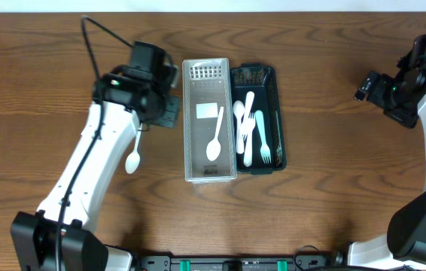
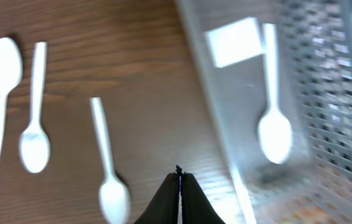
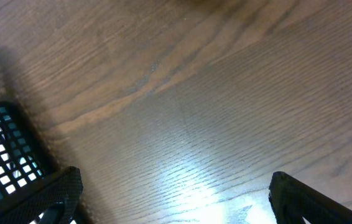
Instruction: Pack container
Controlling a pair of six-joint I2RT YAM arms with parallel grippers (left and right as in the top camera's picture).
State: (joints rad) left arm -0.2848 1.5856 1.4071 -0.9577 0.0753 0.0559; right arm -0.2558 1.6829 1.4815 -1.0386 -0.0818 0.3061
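A clear plastic basket (image 1: 190, 150) stands mid-table with one white spoon (image 1: 215, 139) and a white label in it. The spoon also shows in the left wrist view (image 2: 274, 124). A dark green basket (image 1: 262, 75) beside it on the right holds several white forks and spoons (image 1: 252, 132). A white spoon (image 1: 134, 154) lies on the table left of the clear basket. The left wrist view shows three loose spoons on the wood (image 2: 111, 180), (image 2: 35, 137), (image 2: 2, 93). My left gripper (image 2: 179, 177) is shut and empty, above the table just left of the clear basket (image 2: 325, 112). My right gripper (image 3: 176, 199) is open and empty at the far right.
The wooden table (image 1: 333, 188) stretches bare to the right of the baskets. A corner of the dark basket (image 3: 2, 143) shows at the left of the right wrist view. My left arm (image 1: 92, 158) hides part of the table where the loose spoons lie.
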